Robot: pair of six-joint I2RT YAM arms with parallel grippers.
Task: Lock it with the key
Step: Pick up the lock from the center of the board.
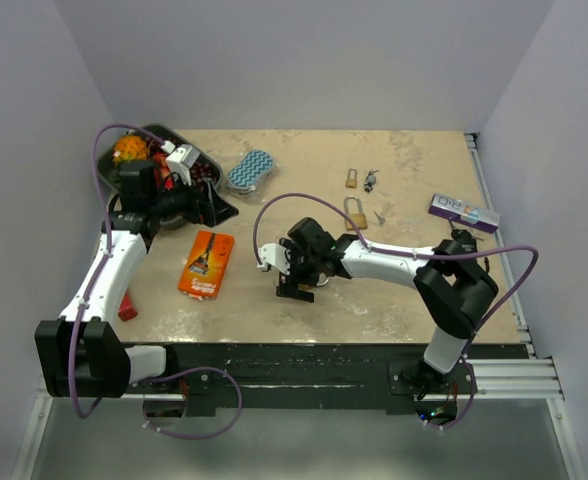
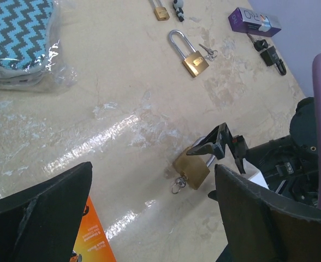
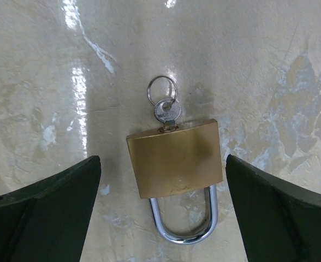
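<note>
R gripper (image 1: 296, 290), jaws spread, straddles brass-bodied steel-shackle padlock (image 3: 174, 164) lying flat; small silver key (image 3: 166, 111) sits in keyway, prob. for turning.

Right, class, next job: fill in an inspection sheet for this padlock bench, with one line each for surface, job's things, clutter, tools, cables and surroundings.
Surface: beige table, mottled, glossy in patches.
Job's things: brass padlock lying flat, key with its ring in the keyhole.
Clutter: second padlock beside loose keys, small padlock, purple box, orange packet, zigzag pouch, filled black tray.
Tools: right tool open, one finger either side of the brass padlock, gaps showing; left tool open, empty.
Cables: purple cables loop over both arms.
Surroundings: plain pale walls on three sides.
</note>
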